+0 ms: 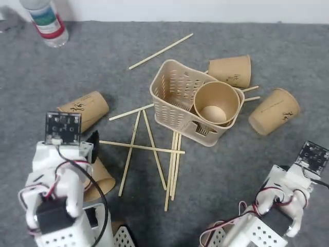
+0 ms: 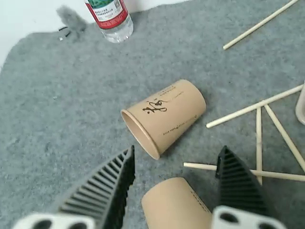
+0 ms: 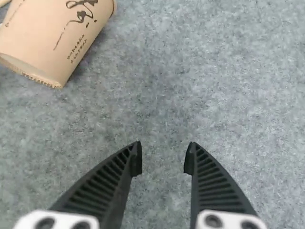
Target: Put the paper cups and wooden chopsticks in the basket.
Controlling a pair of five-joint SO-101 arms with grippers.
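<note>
On the tipped paper cup [image 2: 164, 117], dark brush script and small print.

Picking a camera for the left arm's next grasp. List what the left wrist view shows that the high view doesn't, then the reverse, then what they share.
Left wrist view adds: the left end effector, fingers open, astride the near cup, and the printed cup's open mouth. High view adds: a nested cup inside the basket and two more cups lying beside it. Shared: near cup, printed cup, bottle, loose chopsticks.
</note>
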